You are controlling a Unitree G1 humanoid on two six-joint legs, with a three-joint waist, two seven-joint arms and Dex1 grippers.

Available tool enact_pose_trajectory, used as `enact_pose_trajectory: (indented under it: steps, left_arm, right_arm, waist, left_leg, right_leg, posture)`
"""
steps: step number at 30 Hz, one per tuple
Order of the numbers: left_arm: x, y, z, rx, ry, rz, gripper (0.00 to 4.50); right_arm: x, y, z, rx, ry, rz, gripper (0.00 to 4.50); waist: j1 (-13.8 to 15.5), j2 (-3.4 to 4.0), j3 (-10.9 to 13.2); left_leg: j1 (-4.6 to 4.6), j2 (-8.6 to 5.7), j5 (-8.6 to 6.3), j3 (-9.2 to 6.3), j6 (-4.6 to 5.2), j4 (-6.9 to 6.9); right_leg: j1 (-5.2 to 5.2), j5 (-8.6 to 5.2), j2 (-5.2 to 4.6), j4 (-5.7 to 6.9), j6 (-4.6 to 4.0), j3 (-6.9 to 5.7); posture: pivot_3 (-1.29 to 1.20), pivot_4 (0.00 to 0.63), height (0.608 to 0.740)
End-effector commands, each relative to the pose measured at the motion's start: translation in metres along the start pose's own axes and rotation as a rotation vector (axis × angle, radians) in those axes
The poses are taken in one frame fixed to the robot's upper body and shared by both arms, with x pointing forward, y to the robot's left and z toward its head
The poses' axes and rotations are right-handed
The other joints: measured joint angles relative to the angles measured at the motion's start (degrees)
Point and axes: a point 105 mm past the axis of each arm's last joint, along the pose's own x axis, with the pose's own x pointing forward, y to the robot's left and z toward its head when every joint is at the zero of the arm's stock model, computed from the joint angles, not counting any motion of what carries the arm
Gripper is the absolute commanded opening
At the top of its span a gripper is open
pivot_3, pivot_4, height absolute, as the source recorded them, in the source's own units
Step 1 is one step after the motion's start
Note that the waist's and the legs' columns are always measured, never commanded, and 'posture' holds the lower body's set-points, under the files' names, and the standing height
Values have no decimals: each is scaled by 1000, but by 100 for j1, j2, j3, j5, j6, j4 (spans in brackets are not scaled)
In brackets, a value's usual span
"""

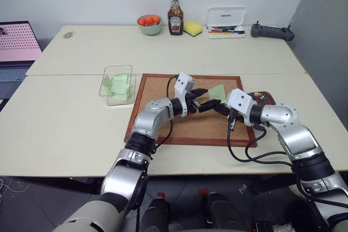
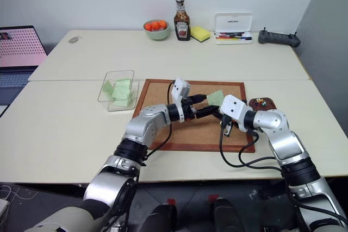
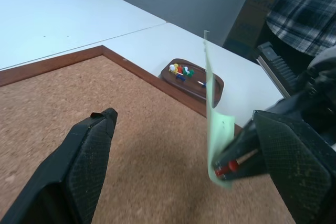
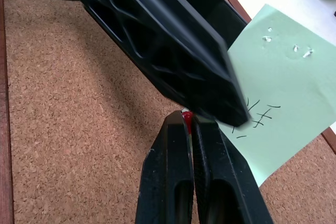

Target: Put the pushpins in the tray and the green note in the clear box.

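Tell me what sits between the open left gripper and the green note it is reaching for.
Nothing visible does. The left gripper stands open with the green note hanging edge-on between its fingers, over the cork board. The right gripper is shut on a red pushpin stuck through the note's lower corner, crowding one left finger.

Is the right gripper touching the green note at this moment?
Touching. In the left wrist view the right gripper is shut on a red pushpin and the lower corner of the green note, which stands upright from it.
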Motion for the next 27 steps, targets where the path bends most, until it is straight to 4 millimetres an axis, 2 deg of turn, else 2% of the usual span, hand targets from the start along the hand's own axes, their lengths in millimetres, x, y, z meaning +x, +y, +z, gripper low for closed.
enact_pose_trajectory:
  steps: [1,7,15,16,22,24,27]
  left_arm:
    - [8,-1,15,2,-49,-15,4031]
    - [12,-2,16,-17,-55,-35,2886]
    - [11,-7,8,-13,-23,-68,1435]
    - [11,-7,8,-12,-21,-70,1151]
    - [9,-6,5,-4,-11,-74,207]
    - [8,-6,4,-2,-8,-75,11]
    - [7,-6,2,2,-6,-75,11]
  right_arm:
    - [-2,-5,18,-55,-43,-13,0]
    - [-1,-5,18,-54,-45,-14,0]
    - [0,-4,19,-53,-49,-17,0]
    - [0,-4,19,-53,-49,-17,0]
    - [0,-3,19,-51,-52,-12,0]
    - [0,-3,19,-51,-53,-12,0]
    - [0,-3,20,-51,-57,-13,0]
  waist:
    - [-1,0,0]
    - [-3,-1,0]
    - [-3,-1,0]
    - [-3,-1,0]
    - [-3,-1,0]
    - [-3,-1,0]
    - [-3,-1,0]
  left_leg:
    - [0,0,0,0,0,0]
    - [0,0,0,0,0,0]
    - [0,0,0,-1,0,0]
    - [0,0,0,-1,0,0]
    - [0,0,0,-1,0,0]
    - [0,0,0,-1,0,0]
    - [0,0,0,-1,0,0]
  right_leg:
    - [0,0,0,0,0,0]
    - [0,0,0,0,0,0]
    - [0,0,0,0,0,0]
    - [0,0,0,0,0,0]
    - [0,0,0,0,0,0]
    - [0,0,0,0,0,0]
    - [0,0,0,1,0,0]
  posture:
    - [0,150,740]
    - [0,150,740]
    - [0,150,740]
    - [0,150,740]
    - [0,150,740]
    - [0,150,740]
    - [0,150,740]
